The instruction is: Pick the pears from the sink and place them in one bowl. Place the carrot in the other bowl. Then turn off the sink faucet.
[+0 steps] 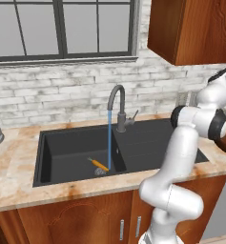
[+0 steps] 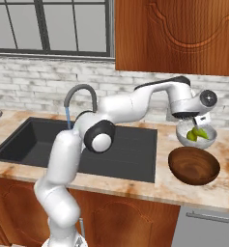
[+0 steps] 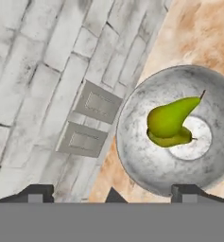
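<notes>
Marble-patterned countertop [image 1: 19,162] runs below a whitewashed brick wall [image 1: 52,90] and a dark-framed window [image 1: 62,28] in the left base view. We see the black sink [image 1: 76,152] at the centre of that frame, with the grey gooseneck faucet [image 1: 119,107] behind it and a thin blue stream of water [image 1: 109,140] falling from the spout to the drain. The orange carrot [image 1: 99,165] lies on the basin floor just beside where the stream lands. Our white arm [image 1: 181,157] rises at lower right and bends off toward the right edge.

From the right base view we find the arm reaching across to the right of the frame, where our gripper [image 2: 197,126] hangs just above the pale grey bowl [image 2: 186,138]. Both pears [image 2: 198,133] sit inside that bowl, yellow-green and touching each other. The dark brown wooden bowl [image 2: 193,166] stands just in front of it, nearer the counter edge, with nothing inside that we can see.

Looking along the hand, we see the grey bowl at centre right with the two pears stacked, one lying over the other. Two dark fingertips [image 3: 35,193] stand wide apart at the bottom, released, gripping nothing and touching neither fruit nor bowl. Two grey wall outlets [image 3: 90,120] show at centre left.
</notes>
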